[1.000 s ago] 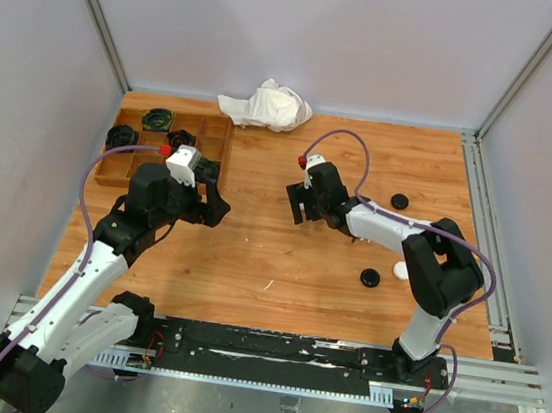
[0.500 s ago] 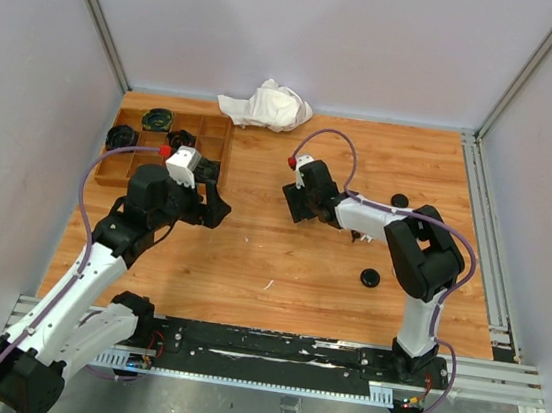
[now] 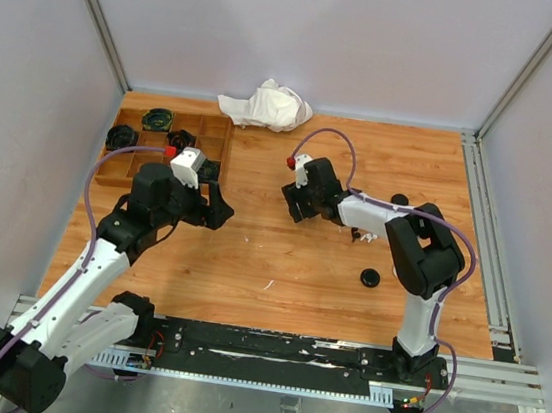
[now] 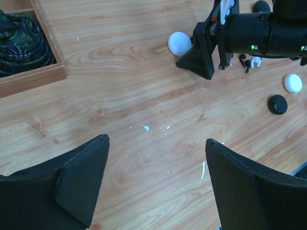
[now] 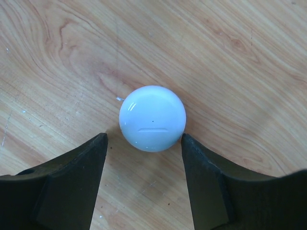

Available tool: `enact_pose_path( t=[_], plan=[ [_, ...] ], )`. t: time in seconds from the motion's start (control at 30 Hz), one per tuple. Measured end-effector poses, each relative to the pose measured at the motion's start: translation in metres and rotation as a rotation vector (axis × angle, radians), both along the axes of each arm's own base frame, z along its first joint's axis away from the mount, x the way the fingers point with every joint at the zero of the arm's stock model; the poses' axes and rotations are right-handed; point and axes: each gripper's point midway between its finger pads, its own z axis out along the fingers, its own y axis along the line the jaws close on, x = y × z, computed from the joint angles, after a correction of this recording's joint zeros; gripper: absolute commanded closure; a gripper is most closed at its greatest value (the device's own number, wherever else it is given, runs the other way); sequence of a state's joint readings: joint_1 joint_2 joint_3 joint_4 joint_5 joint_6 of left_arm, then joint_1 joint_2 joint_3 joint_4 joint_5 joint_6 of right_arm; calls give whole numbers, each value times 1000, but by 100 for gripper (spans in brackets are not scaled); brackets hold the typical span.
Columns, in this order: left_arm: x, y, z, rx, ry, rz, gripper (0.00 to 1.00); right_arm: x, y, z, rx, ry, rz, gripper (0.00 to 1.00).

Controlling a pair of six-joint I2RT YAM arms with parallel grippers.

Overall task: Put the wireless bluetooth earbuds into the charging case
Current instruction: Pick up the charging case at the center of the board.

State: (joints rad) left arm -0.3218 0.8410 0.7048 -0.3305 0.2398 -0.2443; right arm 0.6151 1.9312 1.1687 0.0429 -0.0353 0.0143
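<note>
No writing, brand or number is legible anywhere; the white round case (image 5: 152, 118) bears only a dash and dot.

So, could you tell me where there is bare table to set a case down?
Free: the far right corner, behind the far black case; the middle strip between the two arms. Crowded: around the right gripper, with the white case, earbuds and near black case; the tray far left.

Table (image 3: 280, 257): orange-brown wood, wavy grain.
Round case (image 5: 152, 118): glossy white, one dark dot.
Puck (image 4: 277, 104) well apart from round case: black.
Earbuds (image 4: 253, 61) near round case: white and black.
Cloth (image 3: 266, 105): white.
Tray (image 4: 33, 79): brown wood.
Bundle (image 4: 21, 43) in tray: dark green, patterned.
</note>
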Motion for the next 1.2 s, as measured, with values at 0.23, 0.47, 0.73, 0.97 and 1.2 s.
enact_pose_path(
  t=[0.23,0.47,0.73,0.97,1.2],
  plan=[
    [0,-2,-4,0,15,-10,14,8,4,-1,30,9,88,39],
    [1,-3,-7,-6,31,-17,14,6,14,-1,45,5,188,54],
    [0,-13,-6,-61,54,-43,16,-22,12,1,46,15,291,56],
    [-8,-31,-6,-152,97,-122,20,-80,26,43,55,-71,477,56],
    [-22,-48,-7,-219,152,-230,25,-126,48,111,90,-257,698,55]
  ],
)
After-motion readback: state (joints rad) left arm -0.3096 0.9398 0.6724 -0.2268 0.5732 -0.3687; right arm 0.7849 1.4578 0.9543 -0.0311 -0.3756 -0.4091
